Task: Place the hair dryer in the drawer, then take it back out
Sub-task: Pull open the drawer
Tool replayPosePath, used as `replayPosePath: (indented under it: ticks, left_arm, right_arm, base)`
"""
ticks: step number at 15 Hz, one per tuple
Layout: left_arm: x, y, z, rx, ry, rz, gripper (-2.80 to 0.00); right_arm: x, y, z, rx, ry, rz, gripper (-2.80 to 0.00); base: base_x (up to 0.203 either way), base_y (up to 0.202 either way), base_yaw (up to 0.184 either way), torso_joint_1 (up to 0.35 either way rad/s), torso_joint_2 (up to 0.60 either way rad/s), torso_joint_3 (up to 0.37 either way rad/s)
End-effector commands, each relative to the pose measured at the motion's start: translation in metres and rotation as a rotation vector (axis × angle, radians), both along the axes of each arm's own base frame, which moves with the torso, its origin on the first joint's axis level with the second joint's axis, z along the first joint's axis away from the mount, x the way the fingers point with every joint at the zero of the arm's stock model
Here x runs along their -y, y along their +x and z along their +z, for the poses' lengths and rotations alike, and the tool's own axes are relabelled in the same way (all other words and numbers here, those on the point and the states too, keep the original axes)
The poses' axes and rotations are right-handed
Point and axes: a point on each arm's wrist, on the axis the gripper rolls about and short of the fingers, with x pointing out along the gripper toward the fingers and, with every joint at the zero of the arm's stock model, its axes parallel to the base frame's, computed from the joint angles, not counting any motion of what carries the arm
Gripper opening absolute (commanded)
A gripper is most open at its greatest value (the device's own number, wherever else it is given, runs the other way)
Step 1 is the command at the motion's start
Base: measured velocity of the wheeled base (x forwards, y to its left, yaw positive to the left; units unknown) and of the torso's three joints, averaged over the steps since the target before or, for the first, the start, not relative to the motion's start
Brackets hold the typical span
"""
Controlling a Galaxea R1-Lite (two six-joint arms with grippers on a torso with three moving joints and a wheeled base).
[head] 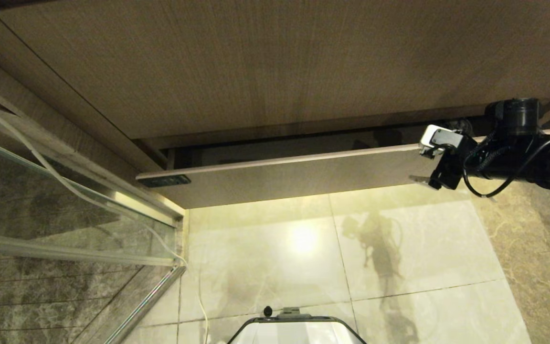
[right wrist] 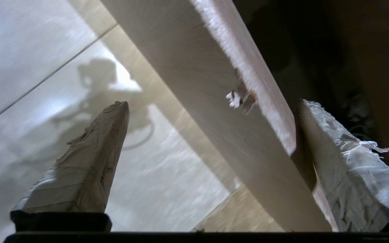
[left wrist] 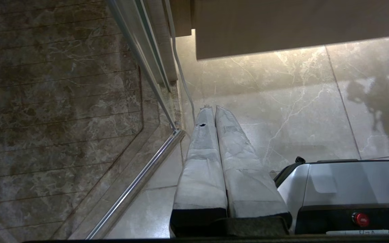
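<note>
My right gripper (right wrist: 211, 111), fingers spread wide and holding nothing, straddles the top edge of the drawer (head: 294, 179), which stands slightly open beneath the wood-grain panel (head: 275, 62). The hair dryer cannot be made out. My left gripper (left wrist: 212, 111), fingers pressed together, hangs over the floor tiles (left wrist: 282, 101).

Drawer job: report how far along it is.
Done: the drawer stands slightly open. In hand: the open right gripper straddles its front panel near the right end, one finger inside, one outside. The left gripper hangs shut over the floor. Left: the hair dryer is not visible, so where it lies is unknown.
</note>
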Motion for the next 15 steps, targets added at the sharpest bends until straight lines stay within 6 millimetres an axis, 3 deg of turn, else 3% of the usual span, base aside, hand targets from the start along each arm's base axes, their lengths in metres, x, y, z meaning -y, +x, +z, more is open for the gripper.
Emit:
replayPosePath:
  ticks: [1, 3, 6, 9, 13, 15]
  left_arm:
    - [0.000, 0.000, 0.000, 0.000, -0.001, 0.000, -2.80]
    - [0.000, 0.000, 0.000, -0.001, -0.001, 0.000, -2.80]
    - [0.000, 0.000, 0.000, 0.000, -0.001, 0.000, -2.80]
    - [0.000, 0.000, 0.000, -0.001, -0.001, 0.000, -2.80]
    - [0.000, 0.000, 0.000, -0.001, -0.001, 0.000, -2.80]
    - [0.000, 0.000, 0.000, 0.000, -0.001, 0.000, -2.80]
  right_arm:
    - [-0.003, -0.023, 0.012, 0.030, -0.008, 0.006, 0.00]
    - [-0.003, -0.038, 0.018, 0.036, -0.012, -0.010, 0.00]
    - [-0.003, -0.083, 0.026, -0.041, -0.026, -0.077, 0.00]
    - [0.000, -0.119, 0.017, -0.210, -0.061, -0.167, 0.00]
    - [0.002, -0.224, 0.047, -0.286, 0.074, -0.322, 0.00]
    - [0.002, -0.249, 0.049, -0.305, 0.254, -0.454, 0.00]
  base:
    - [0.000, 0.000, 0.000, 0.000, 0.00, 0.000]
    - [0.000, 0.000, 0.000, 0.000, 0.00, 0.000]
    - [0.000, 0.000, 0.000, 0.000, 0.00, 0.000]
    - [0.000, 0.000, 0.000, 0.000, 0.00, 0.000]
    - [0.000, 0.000, 0.000, 0.000, 0.00, 0.000]
    - [0.000, 0.000, 0.000, 0.000, 0.00, 0.000]
